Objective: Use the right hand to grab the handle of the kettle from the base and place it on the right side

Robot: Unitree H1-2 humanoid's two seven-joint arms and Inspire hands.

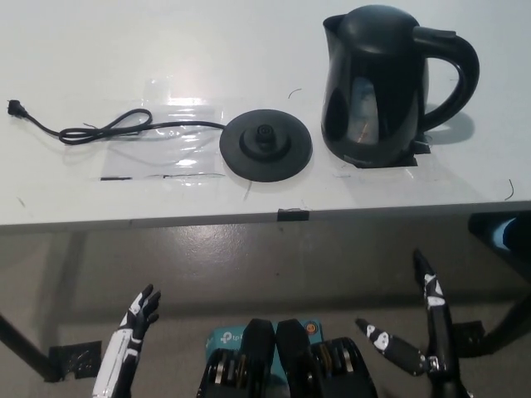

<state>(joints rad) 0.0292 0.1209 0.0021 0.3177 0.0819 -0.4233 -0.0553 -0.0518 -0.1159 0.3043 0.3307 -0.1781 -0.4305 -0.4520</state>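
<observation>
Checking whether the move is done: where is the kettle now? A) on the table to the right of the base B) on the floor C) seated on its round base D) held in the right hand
A: the kettle stands on the table, right of the bare base.

The black right hand was seen low at the bottom right, held empty with its fingers spread wide, one pointing upward and another splayed out to the left of it. The white left hand was found moving down well apart from it, at the lower left, likewise empty, fingers parted and directed upward, the forearm running down below it.
</observation>
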